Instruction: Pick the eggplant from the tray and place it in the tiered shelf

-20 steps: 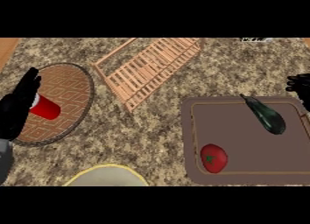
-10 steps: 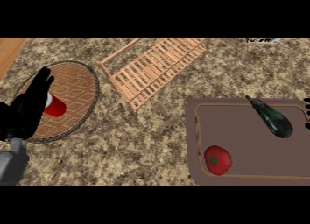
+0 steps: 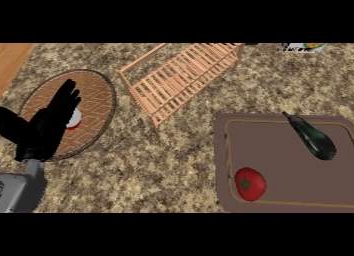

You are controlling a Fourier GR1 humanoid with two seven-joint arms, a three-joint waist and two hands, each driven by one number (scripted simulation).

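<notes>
Eggplant point(image 3: 313, 139) lying in the far right part of the tray point(image 3: 232, 150), stem toward far left, long axis slanting from far left to near right. Tomato point(image 3: 250, 183) in the tray's near left corner, well apart from it. Left hand point(image 3: 43, 127) at the left over the woven mat point(image 3: 95, 107), fingers point(image 3: 65, 100) straight and spread, reaching for the red cup. Right hand barely showing at the right edge, fingers impossible to judge. Clearly nearer the right side, so likely a right-hand reach from beside the tray. Tiered shelf point(image 3: 184, 80) lying far, toward the left of the tray, across bare table point(image 3: 165, 165).
</notes>
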